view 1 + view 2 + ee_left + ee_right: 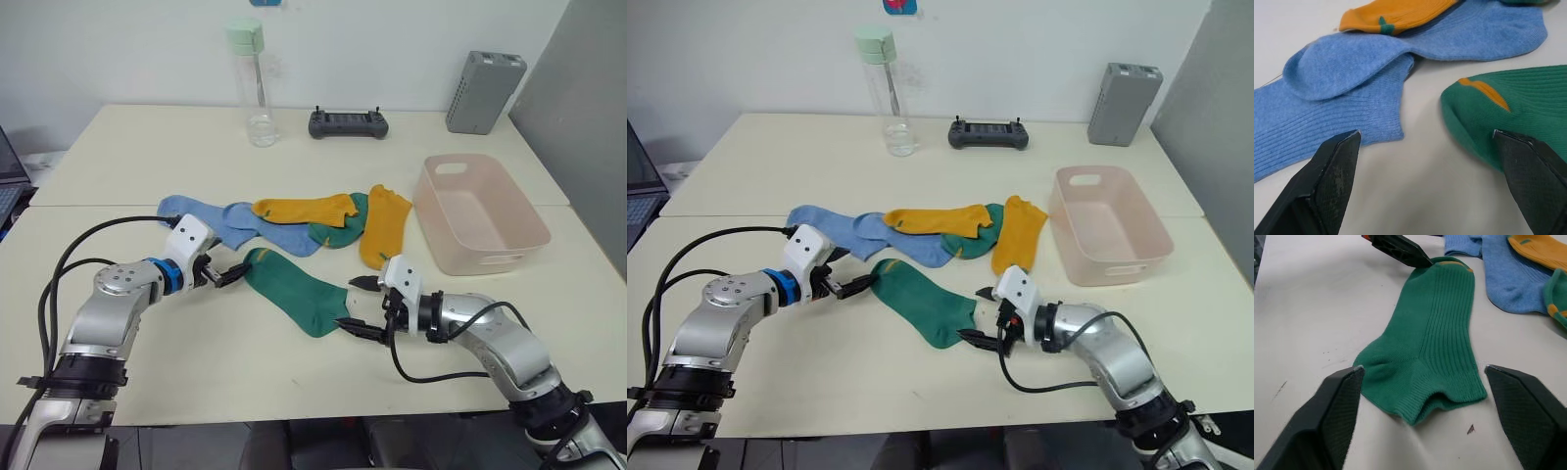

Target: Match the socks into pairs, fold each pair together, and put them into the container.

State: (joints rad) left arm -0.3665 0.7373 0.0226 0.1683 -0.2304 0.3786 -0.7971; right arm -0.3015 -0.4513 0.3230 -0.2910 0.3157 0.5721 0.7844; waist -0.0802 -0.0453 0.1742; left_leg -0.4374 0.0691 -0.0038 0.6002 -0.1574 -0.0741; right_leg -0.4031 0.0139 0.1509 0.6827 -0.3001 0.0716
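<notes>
Nearest the camera, right gripper [358,305] low over the desk [196,362], jaws spread wide around the cuff end of a dark green sock [297,290] lying flat. At the sock's toe end, left gripper [227,275], jaws also spread, one tip touching the fabric. Beyond the jaws, a tangle of blue, yellow and green socks [294,223]. Further beyond the right jaws, empty pink container [478,211]. Probably light, soft, floppy; best pinched at the ribbed cuff.
</notes>
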